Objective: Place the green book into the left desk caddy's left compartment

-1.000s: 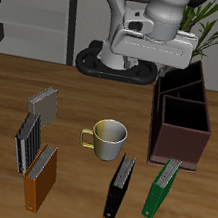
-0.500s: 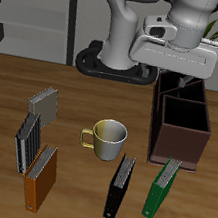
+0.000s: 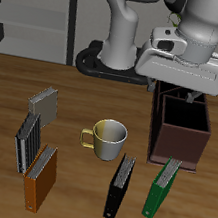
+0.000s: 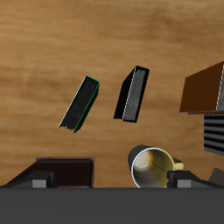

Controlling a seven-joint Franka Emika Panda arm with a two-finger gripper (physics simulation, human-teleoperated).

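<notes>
The green book point(image 3: 162, 187) stands on its edge near the table's front edge, just in front of the left desk caddy point(image 3: 181, 134) and apart from it by a thin strip of bare wood. The black book point(image 3: 120, 186) stands close beside it, with a narrow lane between the two spines. Farther along, the mug point(image 3: 107, 138) sits mid-table, its handle turned away from the caddy, and the orange book point(image 3: 40, 178) lies near the front edge beyond it. Two grey books point(image 3: 32, 128) rest farther back from the orange one.

The gripper point(image 3: 185, 94) hangs high above the caddy's far end; its body hides the left compartment, and the fingers are spread wide. From the wrist view, the green book point(image 4: 80, 103) and black book point(image 4: 132, 94) lie on open wood with room all around.

The wooden table point(image 3: 93, 93) is bare towards the robot's base. Behind it stand a shelf unit point(image 3: 37, 12) and a potted plant point(image 3: 212, 23).
</notes>
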